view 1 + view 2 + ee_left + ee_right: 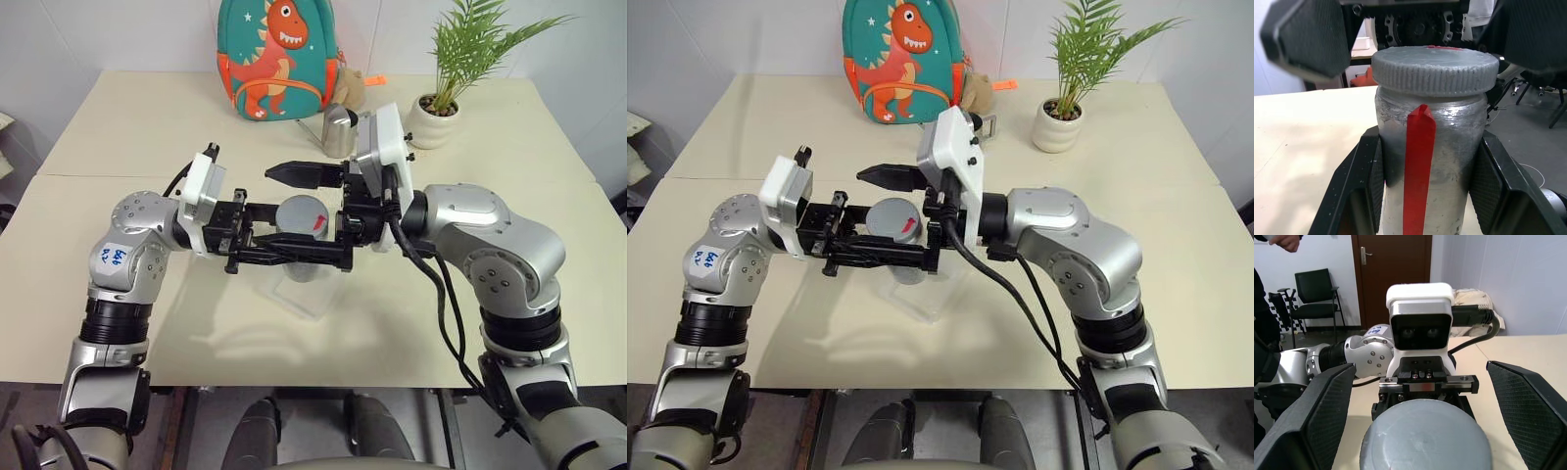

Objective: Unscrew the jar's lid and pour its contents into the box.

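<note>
Left gripper (pixel 294 253): I am holding the small silvery cylindrical jar with the red stripe (pixel 1425 161) here, both black fingers clamped against its sides below the cap, the jar upright above the table.

Right gripper (pixel 318 211): I am keeping its two black fingers spread wide, one on each side of the round grey ribbed screw lid (pixel 1435 68); neither pad is touching the lid.

Step in hand: I am lining up for the unscrewing; the lid is sitting fully on the jar.

Next move, as I judge it: I am needing to close the right fingers squarely on the ribbed rim, then twist while the left grip resists; a loose left hold would let the jar spin with the lid.

Jar contents: I am unable to tell; the jar is capped and its wall is opaque.

Clear shallow plastic box (pixel 312 294): I am seeing it on the cream table (pixel 118 127), directly under the held jar; whether anything lies in it I cannot tell.
</note>
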